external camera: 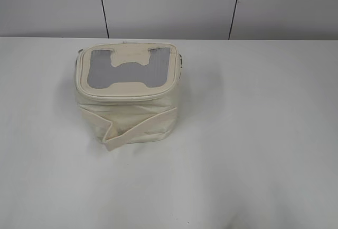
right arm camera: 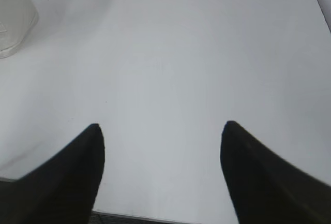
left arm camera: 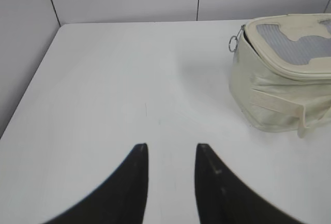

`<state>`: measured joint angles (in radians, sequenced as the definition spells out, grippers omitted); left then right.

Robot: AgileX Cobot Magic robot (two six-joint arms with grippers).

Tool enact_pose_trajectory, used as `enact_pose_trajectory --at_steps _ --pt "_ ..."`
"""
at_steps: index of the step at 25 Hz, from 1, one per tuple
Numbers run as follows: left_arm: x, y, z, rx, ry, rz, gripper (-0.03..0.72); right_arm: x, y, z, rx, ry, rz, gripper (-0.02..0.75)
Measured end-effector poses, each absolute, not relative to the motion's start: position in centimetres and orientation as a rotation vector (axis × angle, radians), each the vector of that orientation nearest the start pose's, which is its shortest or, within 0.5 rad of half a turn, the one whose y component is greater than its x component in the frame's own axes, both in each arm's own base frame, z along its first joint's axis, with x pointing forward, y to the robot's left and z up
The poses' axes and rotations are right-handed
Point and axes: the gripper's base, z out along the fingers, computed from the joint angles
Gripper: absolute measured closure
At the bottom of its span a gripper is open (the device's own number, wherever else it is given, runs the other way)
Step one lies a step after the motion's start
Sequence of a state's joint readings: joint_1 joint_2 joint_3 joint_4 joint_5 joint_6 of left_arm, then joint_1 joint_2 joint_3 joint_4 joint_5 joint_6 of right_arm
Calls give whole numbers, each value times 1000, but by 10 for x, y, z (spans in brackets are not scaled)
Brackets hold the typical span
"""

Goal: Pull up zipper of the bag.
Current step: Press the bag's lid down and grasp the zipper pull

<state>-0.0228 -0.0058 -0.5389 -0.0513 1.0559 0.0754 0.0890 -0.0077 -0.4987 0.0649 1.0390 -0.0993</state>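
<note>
The cream bag [external camera: 129,115] stands on the white table, left of centre in the exterior view, its lid [external camera: 127,73] showing a grey H-shaped patch. A flat strap [external camera: 140,128] crosses its front. The zipper [external camera: 121,95] runs around the lid rim. In the left wrist view the bag [left arm camera: 274,100] is at the upper right, with a silver ring pull [left arm camera: 233,41] at its corner. My left gripper [left arm camera: 171,149] is open and empty, well short of the bag. My right gripper [right arm camera: 161,128] is wide open and empty; a bag edge [right arm camera: 15,22] shows far left.
The white table [external camera: 253,149] extends around the bag. Grey wall panels [external camera: 169,4] stand behind the table's far edge. The table's near edge [right arm camera: 155,219] shows under my right gripper. Neither arm shows in the exterior view.
</note>
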Motion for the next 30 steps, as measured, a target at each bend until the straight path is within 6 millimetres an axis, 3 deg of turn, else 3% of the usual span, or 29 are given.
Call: enact_pose_trajectory --at_steps 6,8,11,15,24,27,30 --pt "-10 -4 288 101 1990 -27 449 -3 9 280 -195 2024 128 189" --pt "-10 -4 288 101 1990 -27 449 8 14 282 -235 2079 178 189" --pt "-10 -4 288 101 1990 -27 449 42 26 292 -371 2132 246 189" --pt "-10 -4 288 101 1990 -27 449 119 46 303 -448 2100 407 189" --pt "-10 -4 288 101 1990 -27 449 336 92 289 -689 2070 661 189" --pt "-10 -4 288 101 1990 -27 449 388 126 280 -823 2022 755 189" --pt "-10 -4 288 101 1990 -27 449 416 174 271 -960 1972 882 189"
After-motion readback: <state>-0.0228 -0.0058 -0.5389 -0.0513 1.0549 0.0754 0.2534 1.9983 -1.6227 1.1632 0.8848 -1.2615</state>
